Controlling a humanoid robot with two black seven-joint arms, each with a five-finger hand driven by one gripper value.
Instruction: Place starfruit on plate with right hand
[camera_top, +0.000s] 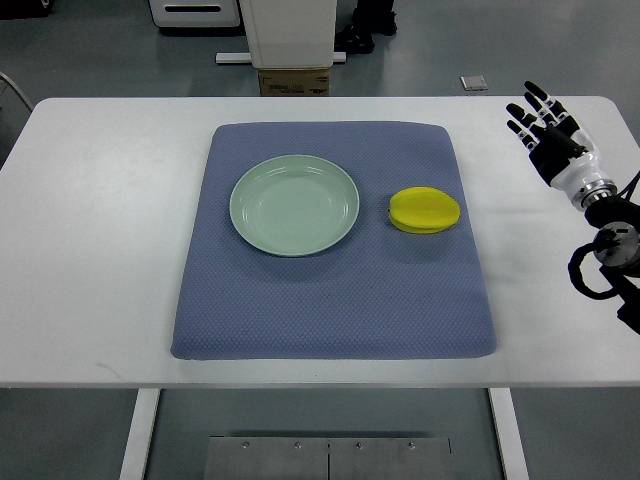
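Starfruit (425, 211): yellow, ribbed, lying on its side on the blue mat (330, 300), right of centre. Untouched, nothing near it.

Plate (294, 205): pale green, round, just beside the starfruit to its left, a narrow strip of mat between them. Nothing on it.

Mat sits mid-table, square to the near edge. Table (90, 250): white, otherwise bare around the mat.

Right hand (545, 125): at the far right of the table, well apart from the starfruit, beyond the mat's right edge. Fingers spread and extended, pointing up and away toward the far side; holding nothing. Wrist and forearm trail back toward the right edge with black cabling.

Left arm: not seen.

Progress, as judged: nothing of the task is done. Fruit not grasped, not lifted, plate unfilled. All steps remain: bring the right hand in over the mat to the starfruit, close on it, lift, carry the short way left, set it down on the plate, let go.

Note: the fruit's rounded, ribbed shape may roll or slip under the fingers; a grasp across its width looks safest.
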